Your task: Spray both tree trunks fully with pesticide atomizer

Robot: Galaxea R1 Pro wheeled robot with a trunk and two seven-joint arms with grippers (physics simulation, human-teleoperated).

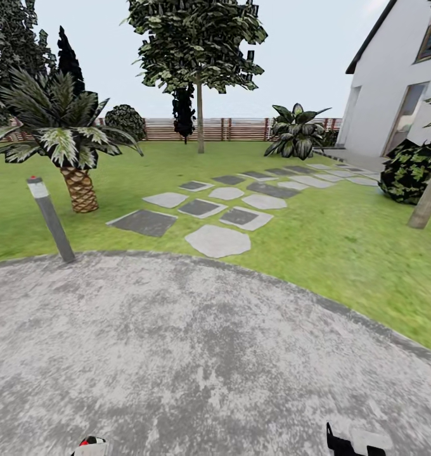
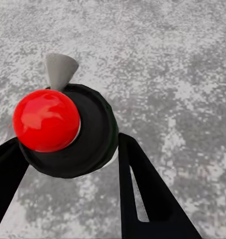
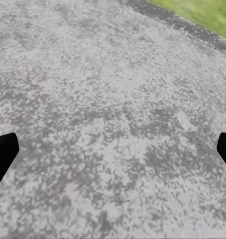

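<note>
The left claw point(image 2: 68, 164) is clenched around the pesticide atomizer point(image 2: 63, 127), its black fingers point(image 2: 153, 194) pressing either side of the round black body topped by a red knob, with a grey cone nozzle sticking out beyond. In the head view the atomizer's red top peeks up at the bottom edge. The right claw point(image 3: 113, 154) is released, its fingertips spread wide above the grey speckled pavement point(image 1: 196, 354). Ahead lies the lawn point(image 1: 317, 234) with stepping stones point(image 1: 218, 240), one tree point(image 1: 199, 120) near the fence point(image 1: 241, 128), a second tree trunk point(image 1: 428, 202) at the right, and a short palm point(image 1: 79, 187) beside a bollard light point(image 1: 51, 218).
</note>
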